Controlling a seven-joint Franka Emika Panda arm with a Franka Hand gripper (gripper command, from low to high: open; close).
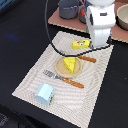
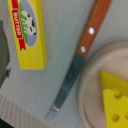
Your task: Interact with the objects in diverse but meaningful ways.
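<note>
A yellow packet (image 1: 81, 44) with red markings lies on the beige placemat (image 1: 35, 80); the wrist view shows this packet (image 2: 29, 32) close up. A yellow holed cheese wedge (image 1: 70, 63) rests on the round tan plate (image 1: 61, 70), and the cheese (image 2: 115, 97) also shows in the wrist view. A light blue milk carton (image 1: 45, 94) lies near the mat's front corner. A grey saucepan (image 1: 67, 7) stands at the back. My gripper (image 1: 96, 46) hangs well above the table near the packet, on the exterior view's right. Its fingers are hidden by the white hand.
An orange-handled knife (image 1: 86, 58) lies beside the plate, seen near the plate rim (image 2: 92, 75) in the wrist view. A fork (image 1: 62, 79) lies in front of the plate. A brown board (image 1: 120, 32) and a tan bowl (image 1: 122, 17) sit at the back.
</note>
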